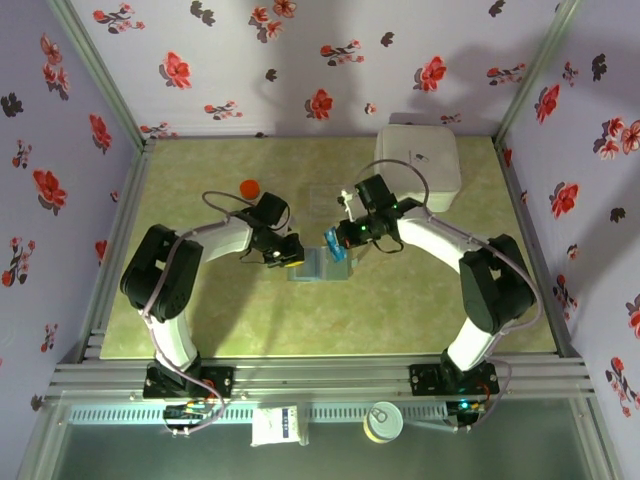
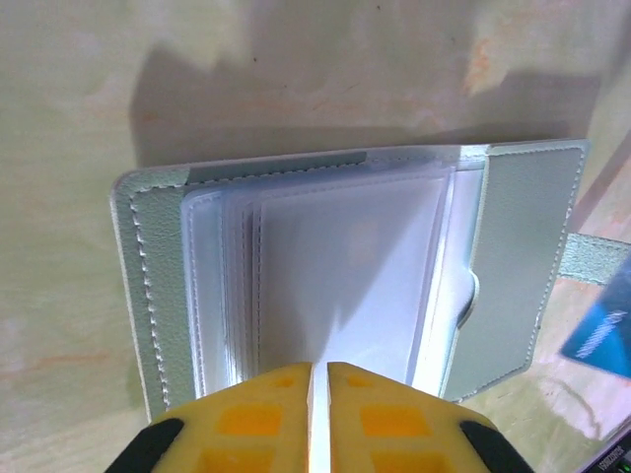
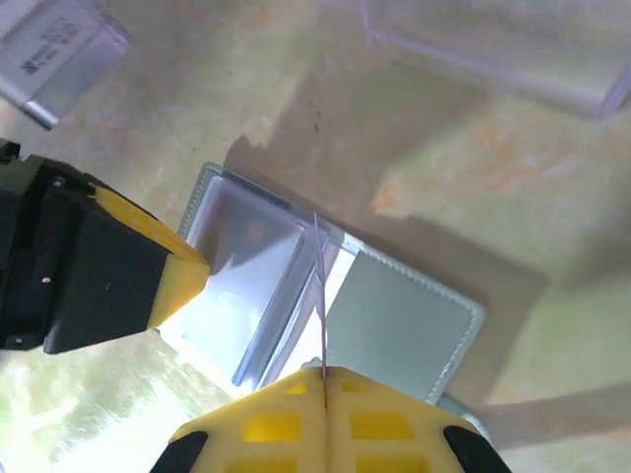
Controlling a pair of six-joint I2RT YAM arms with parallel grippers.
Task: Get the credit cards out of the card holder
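Observation:
The grey-blue card holder [image 1: 312,268] lies open on the table, its clear sleeves [image 2: 345,276] fanned between the two panels [image 3: 394,315]. My left gripper [image 1: 289,254] sits at the holder's left side. Its yellow fingers [image 2: 266,414] stand almost together, opening just over the sleeves of the holder [image 2: 320,379]. My right gripper [image 1: 345,240] is shut [image 3: 323,379] on the blue credit card [image 1: 335,247], which stands edge-on above the fold [image 3: 320,296]. The same blue card [image 2: 601,335] shows past the holder's right panel [image 2: 513,266].
A large white box [image 1: 418,165] stands at the back right. A clear square plastic piece [image 1: 322,195] [image 3: 493,49] lies behind the holder. A small red round thing [image 1: 249,187] sits at the back left. Flowered walls close in three sides.

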